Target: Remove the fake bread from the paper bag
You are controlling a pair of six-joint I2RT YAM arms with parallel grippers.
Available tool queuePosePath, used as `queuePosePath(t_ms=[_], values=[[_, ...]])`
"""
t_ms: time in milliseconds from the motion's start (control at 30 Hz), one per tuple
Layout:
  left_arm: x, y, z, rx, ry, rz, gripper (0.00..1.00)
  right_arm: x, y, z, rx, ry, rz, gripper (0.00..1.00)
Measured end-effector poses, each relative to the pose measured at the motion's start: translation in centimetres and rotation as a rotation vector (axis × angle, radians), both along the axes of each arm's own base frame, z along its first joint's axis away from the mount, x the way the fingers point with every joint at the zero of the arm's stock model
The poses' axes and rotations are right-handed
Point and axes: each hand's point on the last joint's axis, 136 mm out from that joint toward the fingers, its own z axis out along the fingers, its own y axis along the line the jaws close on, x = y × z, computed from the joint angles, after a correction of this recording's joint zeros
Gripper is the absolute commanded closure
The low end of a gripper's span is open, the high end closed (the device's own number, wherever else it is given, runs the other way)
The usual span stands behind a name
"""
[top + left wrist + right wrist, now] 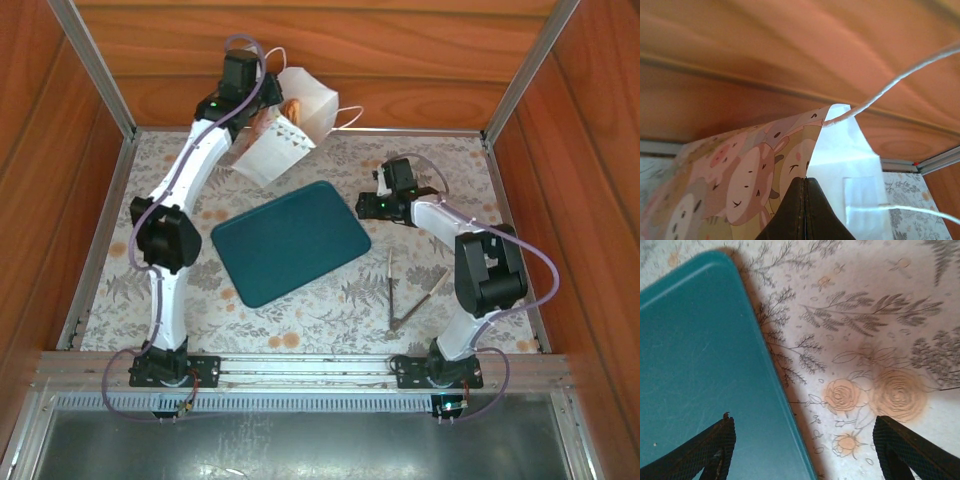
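**Left arm.** The left gripper (804, 180) was found closed, its two fingers pressed together on the rim of the bag (840, 165) with paper pinched between them. In the wrist view a white panel rose just right of the fingertips and a cartoon-printed side ran off to their left. A string handle (890, 82) sprang from the corner above the tips and led away to the right. Seen from above, the bag hung tilted at the end of this gripper, bunting face turned up, mouth open on the side away from the arm's base. Whether its base touched the cloth could not be determined.

**Bread.** The bread (291, 105) lay inside the bag — a golden-brown patch showed in the mouth, just beyond the gripper. The number of pieces could not be told.

**Right arm.** The right gripper (805, 422) stood open and held nothing. In its wrist view the left-hand finger hung over a corner of the tray (695, 350) and the right-hand finger over the floral cloth (880, 315), with the tray's edge running between them. Contact with either surface could not be confirmed. From above, the bag was well apart from this gripper, off to its left and further out — the tray lay between the two arms. A V-shaped utensil (400, 295) rested on the cloth behind the right gripper, near that arm's base.
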Motion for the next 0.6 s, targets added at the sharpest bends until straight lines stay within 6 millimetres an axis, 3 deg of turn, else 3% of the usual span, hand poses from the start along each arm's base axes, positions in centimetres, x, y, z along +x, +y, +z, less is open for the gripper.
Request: queuePosePath(t_ms=[300, 400, 600], values=[[-3.5, 6.7, -2.0, -0.02, 0.087, 0.106, 1.0, 1.3, 1.6, -3.0, -0.032, 0.093, 0.045, 0.33], [-4.1, 7.5, -1.9, -0.038, 0.083, 0.119, 1.0, 1.7, 1.8, -3.8, -0.04, 0.117, 0.046, 0.38], [-4.8, 7.3, -1.3, -0.063, 0.068, 0.098, 1.0, 1.1, 2.4, -4.7, -0.054, 0.153, 0.061, 0.39]])
